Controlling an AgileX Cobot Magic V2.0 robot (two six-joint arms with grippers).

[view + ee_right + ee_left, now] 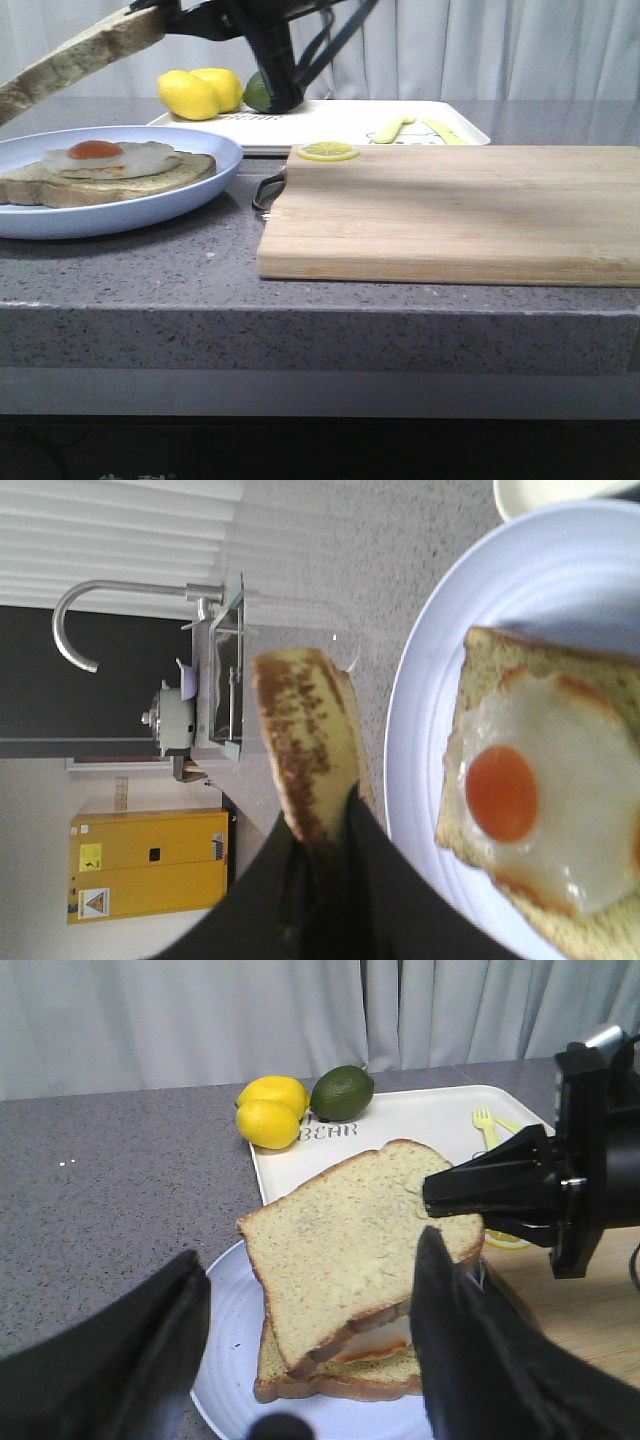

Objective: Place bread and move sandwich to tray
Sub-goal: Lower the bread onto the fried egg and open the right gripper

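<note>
Bread slice point(75, 62): held in the air at the far left of the front view, tilted with its free end lower, above the plate; the left wrist view shows its pale face over the egg-topped slice, the right wrist view its mottled brown face.
Right gripper point(455, 1192): its black jaws are clamped on one edge of the bread slice, reaching in from the cutting-board side.
Left gripper point(305, 1345): its jaws stand wide apart with nothing between them, on the near side of the plate.
Plate point(190, 208): round, light blue, resting on the grey speckled desk point(150, 265) at the left.
Lower slice point(110, 185): lies flat on the plate, brown crust at its edge.
Fried egg point(105, 155): white with an orange yolk, lying on the lower slice, uncovered in the front view.
Lemons point(200, 92): two yellow ones side by side behind the plate, by the tray's left end.
Avocado point(257, 92): dark green, just beside the lemons, partly hidden by the black arm.
Tray point(340, 122): white, flat, low-rimmed, at the back of the desk behind the cutting board.
Lemon slice point(327, 151): lies on the far left corner of the cutting board.
Cutting board point(450, 210): pale wood, lying flat to the right of the plate, a metal handle at its left edge.
Cutlery point(415, 127): pale yellow pieces lying on the tray's right part.
</note>
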